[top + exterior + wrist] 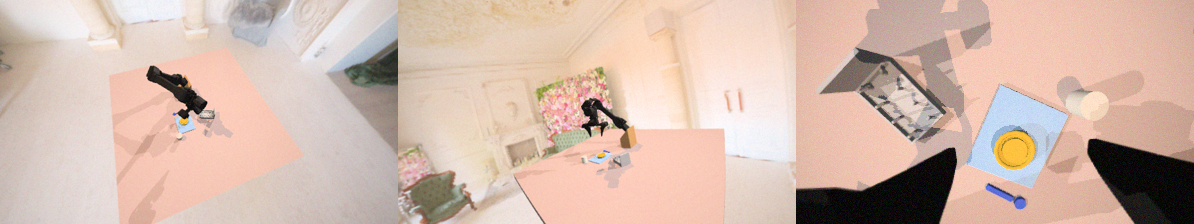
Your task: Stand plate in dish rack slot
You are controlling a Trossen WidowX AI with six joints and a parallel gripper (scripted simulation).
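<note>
In your wrist view, start at the left: the dish rack (883,95) sits tilted on the pink table (1116,40), its grey wall on the far-left side and its rails crossing the open frame. It stands apart from everything else, with arm shadows falling across it.

Move to the middle and you find the plate (1014,149) — yellow, round, lying flat on a light blue mat (1046,122). It rests toward the mat's near half, well inside the edges. Just below the mat lies a small blue spoon (1006,195), off the mat's lower edge and not touching the plate.

To the right, a cream cup (1087,104) stands upright near the mat's upper right corner, close to the mat but clear of the plate.

Your gripper (1021,165) hangs high above the plate with its dark fingers spread wide — released, holding nothing. Nothing stands between the fingers and the plate; the spoon and cup are its nearest neighbours.
</note>
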